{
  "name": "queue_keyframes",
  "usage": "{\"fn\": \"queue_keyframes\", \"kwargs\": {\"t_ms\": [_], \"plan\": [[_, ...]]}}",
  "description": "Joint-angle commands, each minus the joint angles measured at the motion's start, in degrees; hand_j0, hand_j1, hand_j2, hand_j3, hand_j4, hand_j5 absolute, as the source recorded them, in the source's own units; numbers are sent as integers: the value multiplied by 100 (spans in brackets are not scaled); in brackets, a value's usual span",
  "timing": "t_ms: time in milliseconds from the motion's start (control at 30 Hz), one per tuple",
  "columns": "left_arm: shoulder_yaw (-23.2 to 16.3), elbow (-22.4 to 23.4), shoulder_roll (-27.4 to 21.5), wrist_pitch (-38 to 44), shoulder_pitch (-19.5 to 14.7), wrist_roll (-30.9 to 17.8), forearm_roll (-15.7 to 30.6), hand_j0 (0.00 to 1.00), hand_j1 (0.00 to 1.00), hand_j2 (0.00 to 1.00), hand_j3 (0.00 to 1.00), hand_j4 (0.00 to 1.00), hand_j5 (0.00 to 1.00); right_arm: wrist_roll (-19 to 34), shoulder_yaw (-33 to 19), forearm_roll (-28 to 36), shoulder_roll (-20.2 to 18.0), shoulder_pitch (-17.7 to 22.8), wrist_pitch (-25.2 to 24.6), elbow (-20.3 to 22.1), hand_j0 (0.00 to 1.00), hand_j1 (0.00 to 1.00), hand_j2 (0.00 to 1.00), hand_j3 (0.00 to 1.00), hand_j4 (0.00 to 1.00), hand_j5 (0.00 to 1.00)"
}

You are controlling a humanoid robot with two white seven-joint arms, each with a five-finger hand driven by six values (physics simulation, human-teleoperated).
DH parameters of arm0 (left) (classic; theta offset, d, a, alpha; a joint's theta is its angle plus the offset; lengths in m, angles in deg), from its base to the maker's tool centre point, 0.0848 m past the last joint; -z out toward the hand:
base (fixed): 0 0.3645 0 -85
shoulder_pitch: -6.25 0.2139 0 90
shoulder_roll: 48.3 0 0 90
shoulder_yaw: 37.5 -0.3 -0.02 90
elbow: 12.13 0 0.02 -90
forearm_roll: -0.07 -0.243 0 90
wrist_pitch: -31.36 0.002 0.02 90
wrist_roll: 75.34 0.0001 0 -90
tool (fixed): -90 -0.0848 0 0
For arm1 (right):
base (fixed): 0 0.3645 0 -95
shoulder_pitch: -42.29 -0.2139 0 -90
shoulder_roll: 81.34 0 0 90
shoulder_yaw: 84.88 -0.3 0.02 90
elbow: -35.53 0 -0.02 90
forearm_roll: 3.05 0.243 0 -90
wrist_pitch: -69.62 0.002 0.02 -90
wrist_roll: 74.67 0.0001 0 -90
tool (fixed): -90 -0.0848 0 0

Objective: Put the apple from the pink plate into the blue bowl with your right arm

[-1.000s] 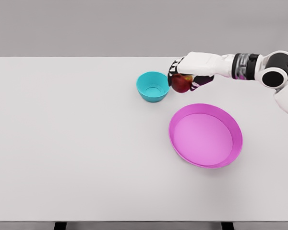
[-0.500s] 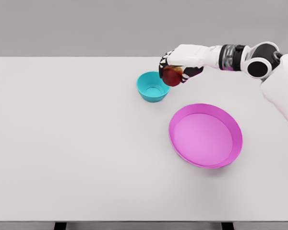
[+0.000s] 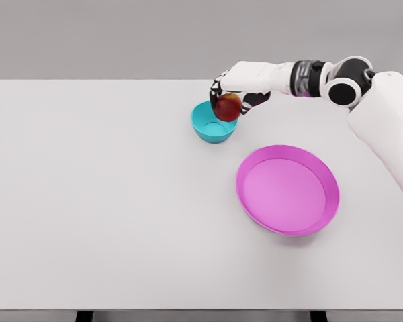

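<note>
My right hand reaches in from the right and is shut on a red apple. The apple hangs just above the right half of the blue bowl, overlapping its far right rim in the head view. The pink plate lies nearer to me and to the right, with nothing on it. My left arm does not show.
The white table spreads wide to the left and front. Its far edge runs just behind the bowl and the hand.
The right hand has carried the apple leftward and slightly up, from beside the bowl's right edge to over the bowl. The bowl and plate have stayed put.
</note>
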State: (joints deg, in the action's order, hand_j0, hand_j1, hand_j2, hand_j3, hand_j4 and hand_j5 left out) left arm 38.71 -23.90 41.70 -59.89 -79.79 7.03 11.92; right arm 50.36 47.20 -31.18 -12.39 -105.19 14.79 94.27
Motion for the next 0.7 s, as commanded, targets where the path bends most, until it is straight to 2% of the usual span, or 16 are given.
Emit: {"fn": "queue_keyframes", "kwargs": {"t_ms": [0,467,533,667], "plan": [[-1,0,0,1,0,-2,1,100,100,100,100,100,100,-3,-7,1,57,0,-17,-11,53,53,53,53,53,53],[-1,0,0,1,0,-2,1,100,100,100,100,100,100,-3,-16,-87,171,-35,-17,-46,53,53,53,53,53,53],[-1,0,0,-7,0,-2,10,100,100,100,100,100,100,-3,-24,-87,180,-35,-17,-46,46,46,46,46,46,46],[-1,0,0,1,0,-2,1,100,100,100,100,100,100,-3,-25,-105,189,-44,-17,-55,46,46,46,46,46,46]]}}
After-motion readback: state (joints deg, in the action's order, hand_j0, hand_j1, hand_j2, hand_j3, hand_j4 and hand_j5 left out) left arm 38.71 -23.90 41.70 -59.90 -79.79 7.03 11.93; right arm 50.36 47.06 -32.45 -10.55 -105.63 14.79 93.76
